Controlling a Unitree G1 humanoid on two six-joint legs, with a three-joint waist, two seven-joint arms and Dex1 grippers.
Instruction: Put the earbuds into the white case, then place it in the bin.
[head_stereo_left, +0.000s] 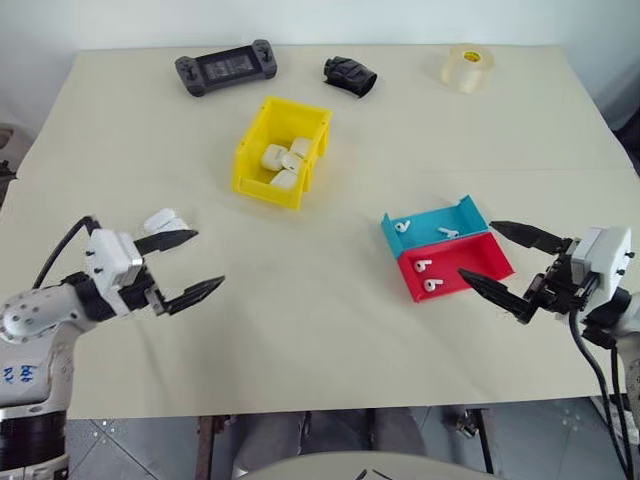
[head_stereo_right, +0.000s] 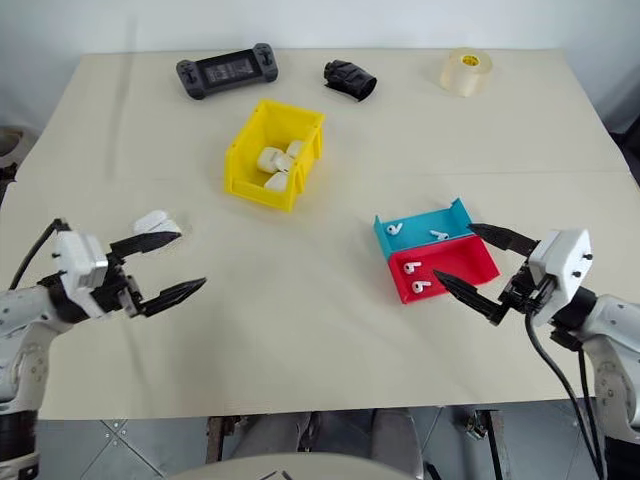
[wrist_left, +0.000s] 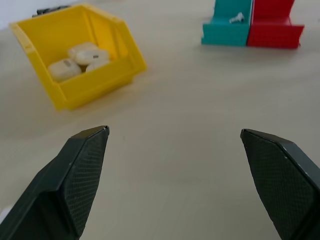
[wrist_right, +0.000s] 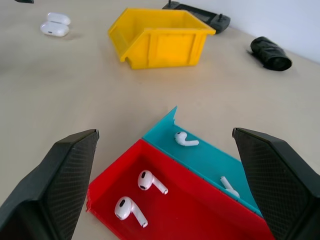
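Four earbuds lie in the two shallow trays on the right of the surface (head_stereo_left: 330, 340): two in the red tray (wrist_right: 200, 210), at (wrist_right: 151, 181) and (wrist_right: 129, 210), and two in the teal tray (wrist_right: 210, 160) that touches it. An open white case (wrist_right: 55, 25) rests on the bare surface near the left gripper (head_stereo_left: 183, 268), well apart from the trays, and the yellow bin (head_stereo_left: 282, 152) stands further back between them with several closed cases already inside. Both sets of fingers are spread wide and grasp nothing; the right gripper (head_stereo_left: 508, 262) hovers just beside the red tray. The earbuds look very light, hard and glossy, so they are likely to slip or skitter away under the broad fingers, and the tray walls leave little room to come at them sideways. Pinching across the bulbous head, or where head meets stem, from above seems the surest hold. The case is also smooth and rounded but stiffer and wider; its flat sides should give better purchase, while its raised hinged lid is probably the weak part and best left untouched when lifting.
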